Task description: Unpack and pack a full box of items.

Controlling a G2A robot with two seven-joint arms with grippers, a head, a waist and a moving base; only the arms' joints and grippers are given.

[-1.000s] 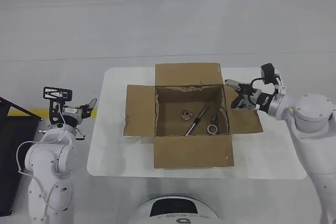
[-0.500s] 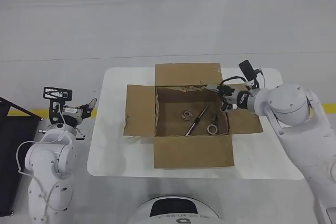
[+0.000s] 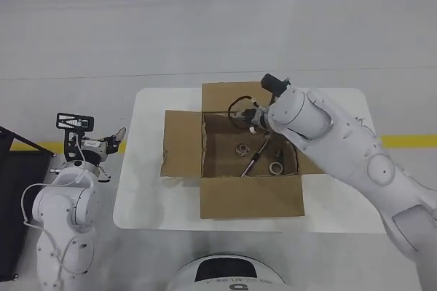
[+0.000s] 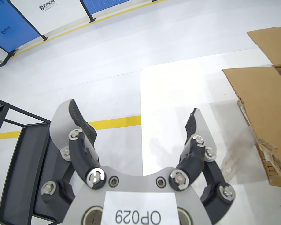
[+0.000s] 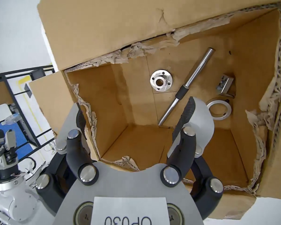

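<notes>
An open cardboard box point(image 3: 182, 145) point(image 5: 103, 19) sits on the white table point(image 3: 146, 189). On its floor lie a metal flange point(image 3: 242, 150) point(image 5: 161, 80), a long steel rod point(image 3: 256, 156) point(image 5: 189, 83), a flat metal ring point(image 3: 276, 168) point(image 5: 218, 108) and a small metal block point(image 3: 278, 153) point(image 5: 225, 83). My right gripper point(image 3: 244, 116) point(image 5: 133, 108) hangs open and empty over the box's far side. My left gripper point(image 3: 115, 139) point(image 4: 133, 113) stands open and empty off the table's left edge.
The box flaps point(image 3: 251, 196) spread out on all sides, with torn paper edges point(image 5: 140, 47). A black metal rack point(image 3: 4, 182) point(image 4: 25, 146) stands left of the table. Bare table lies in front of the box and to its left point(image 4: 182, 83).
My right arm has swung from the box's right flap leftward and now sits over the box's far side. The left arm has not moved.
</notes>
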